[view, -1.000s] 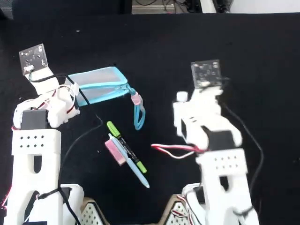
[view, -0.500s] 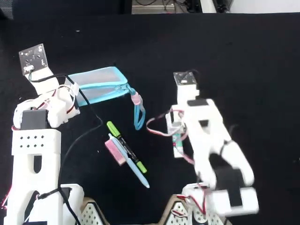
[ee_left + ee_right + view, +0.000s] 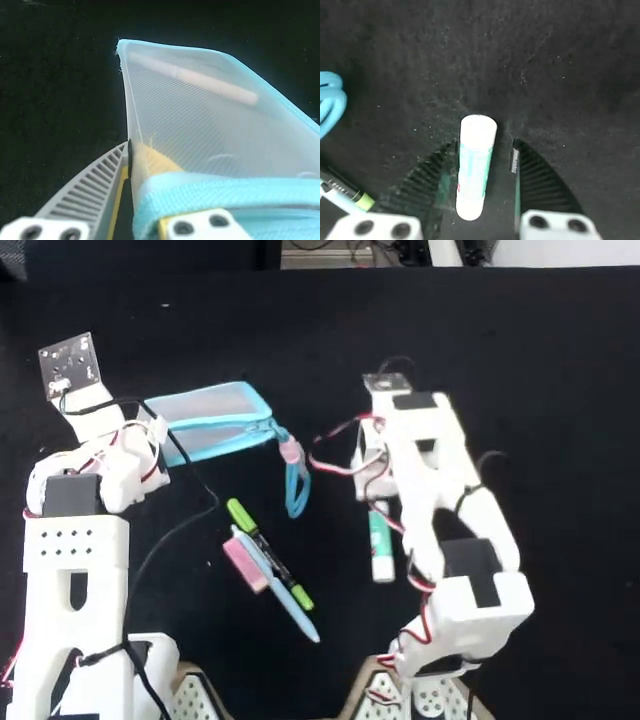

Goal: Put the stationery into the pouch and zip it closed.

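A second ago the right arm (image 3: 440,500) stood upright on the right side of the bench (image 3: 560,390). Since then it has swung in toward the middle and tipped down over a glue stick (image 3: 476,165). The left arm (image 3: 90,470), the pouch (image 3: 210,420) and the loose stationery lie as they did before.

The right jaws are partly open, one on each side of the glue stick and not closed on it. The stick lies flat on the bench between them.

The left jaws are clamped on the near-left edge of the pouch, with the blue trim and mesh pinched between them. The pouch lies at the far left of the bench, and a pale stick-shaped thing (image 3: 195,80) shows through its mesh. Its blue wrist loop (image 3: 297,488) trails off the right end toward the middle.

Nearer than the pouch and left of the glue stick lies a small heap: a green-capped marker (image 3: 262,540), a light blue pen (image 3: 290,608) and a pink eraser (image 3: 245,562), all touching.
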You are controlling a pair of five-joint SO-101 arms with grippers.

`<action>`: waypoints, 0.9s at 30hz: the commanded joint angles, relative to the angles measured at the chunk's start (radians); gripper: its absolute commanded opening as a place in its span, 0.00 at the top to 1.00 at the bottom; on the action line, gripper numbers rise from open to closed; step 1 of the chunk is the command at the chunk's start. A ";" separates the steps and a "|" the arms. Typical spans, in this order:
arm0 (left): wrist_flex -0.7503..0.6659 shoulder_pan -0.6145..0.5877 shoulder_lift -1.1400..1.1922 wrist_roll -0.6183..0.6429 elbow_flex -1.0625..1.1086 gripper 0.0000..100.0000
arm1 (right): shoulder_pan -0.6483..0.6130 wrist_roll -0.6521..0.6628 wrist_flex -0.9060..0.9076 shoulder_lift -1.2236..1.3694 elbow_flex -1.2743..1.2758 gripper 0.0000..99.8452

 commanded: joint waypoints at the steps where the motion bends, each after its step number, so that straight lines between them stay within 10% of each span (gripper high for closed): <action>1: -0.005 0.001 -0.003 0.006 -0.013 0.97 | 0.008 -0.003 0.031 0.019 -0.065 0.84; 27: 0.000 0.001 -0.003 0.006 -0.013 0.97 | -0.021 0.092 0.221 0.036 -0.186 0.99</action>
